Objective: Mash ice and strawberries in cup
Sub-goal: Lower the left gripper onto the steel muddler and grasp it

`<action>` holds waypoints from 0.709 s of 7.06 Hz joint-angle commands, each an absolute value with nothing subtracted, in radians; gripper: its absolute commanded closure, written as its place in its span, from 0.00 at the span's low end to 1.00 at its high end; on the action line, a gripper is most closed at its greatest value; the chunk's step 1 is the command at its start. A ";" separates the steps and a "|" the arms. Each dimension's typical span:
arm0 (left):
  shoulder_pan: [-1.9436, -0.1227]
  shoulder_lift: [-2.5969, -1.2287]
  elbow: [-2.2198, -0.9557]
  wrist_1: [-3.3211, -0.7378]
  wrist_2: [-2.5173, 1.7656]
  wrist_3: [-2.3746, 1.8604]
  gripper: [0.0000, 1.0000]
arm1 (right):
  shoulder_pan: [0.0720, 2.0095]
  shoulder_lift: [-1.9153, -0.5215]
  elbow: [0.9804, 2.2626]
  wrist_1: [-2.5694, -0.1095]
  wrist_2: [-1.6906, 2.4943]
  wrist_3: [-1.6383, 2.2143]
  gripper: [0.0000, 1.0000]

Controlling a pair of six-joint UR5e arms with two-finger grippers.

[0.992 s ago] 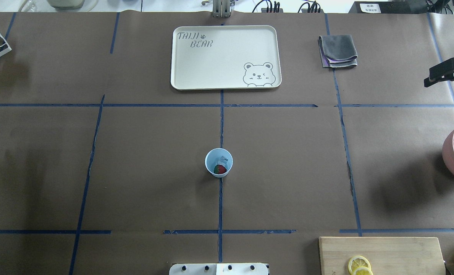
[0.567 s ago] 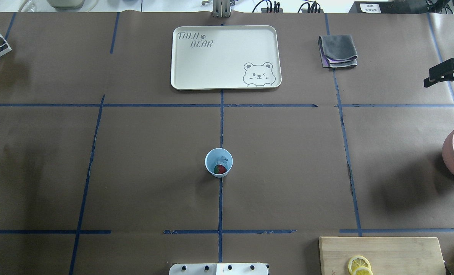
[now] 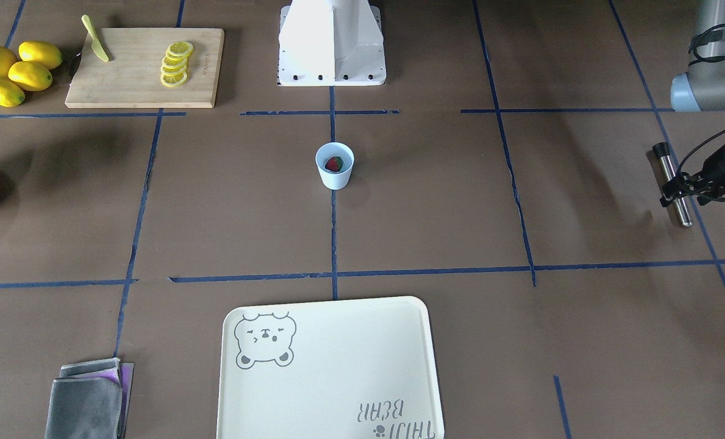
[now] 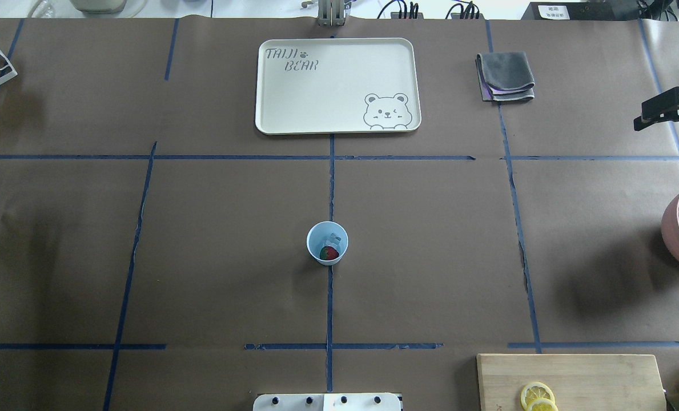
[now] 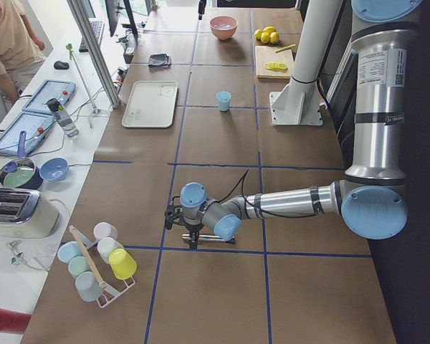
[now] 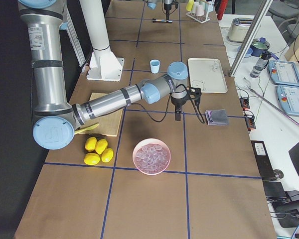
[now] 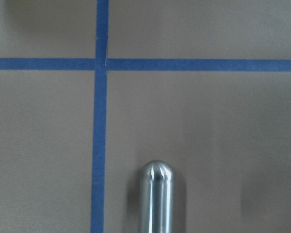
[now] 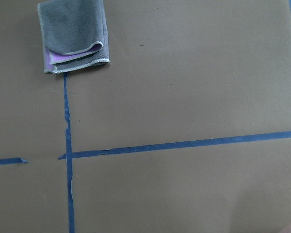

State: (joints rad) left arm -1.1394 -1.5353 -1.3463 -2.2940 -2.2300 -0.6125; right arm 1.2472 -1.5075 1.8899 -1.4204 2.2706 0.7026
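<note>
The step in hand looks like fetching the masher, since nothing in the cup is crushed yet. At the far left, the robot's left hand (image 3: 680,188) sits low over a short polished steel rod (image 3: 682,214) with a black cap, which lies flat on the brown paper-covered tabletop (image 4: 202,257). The fingers straddle the rod about midway, but they are open and only around it, not clamped on it. The left wrist view shows just the rod's rounded end against the paper.

In the middle, well apart from both arms, the small pale-blue plastic cup (image 3: 335,178) stands upright on a blue tape line. A small red strawberry (image 4: 329,253) with a green patch lies at its bottom, with a clear ice cube (image 4: 333,237) just beside it.

At the far right, the right hand (image 4: 645,114) hangs above bare paper, fingers apart, holding nothing.

Next, as I judge it, the left hand needs a firm grip on the rod, a lift, a turn to upright and a carry to the cup's mouth. The light cup may tip unless steadied.
</note>
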 commanded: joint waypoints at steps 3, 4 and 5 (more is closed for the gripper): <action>-1.134 -1.539 -1.324 -2.293 -2.230 -0.607 0.26 | 1.247 -1.506 1.891 -1.420 2.272 0.703 0.01; -1.134 -1.537 -1.324 -2.293 -2.230 -0.607 0.37 | 1.247 -1.506 1.891 -1.420 2.272 0.703 0.01; -1.132 -1.537 -1.325 -2.293 -2.230 -0.607 0.60 | 1.247 -1.506 1.891 -1.420 2.272 0.703 0.01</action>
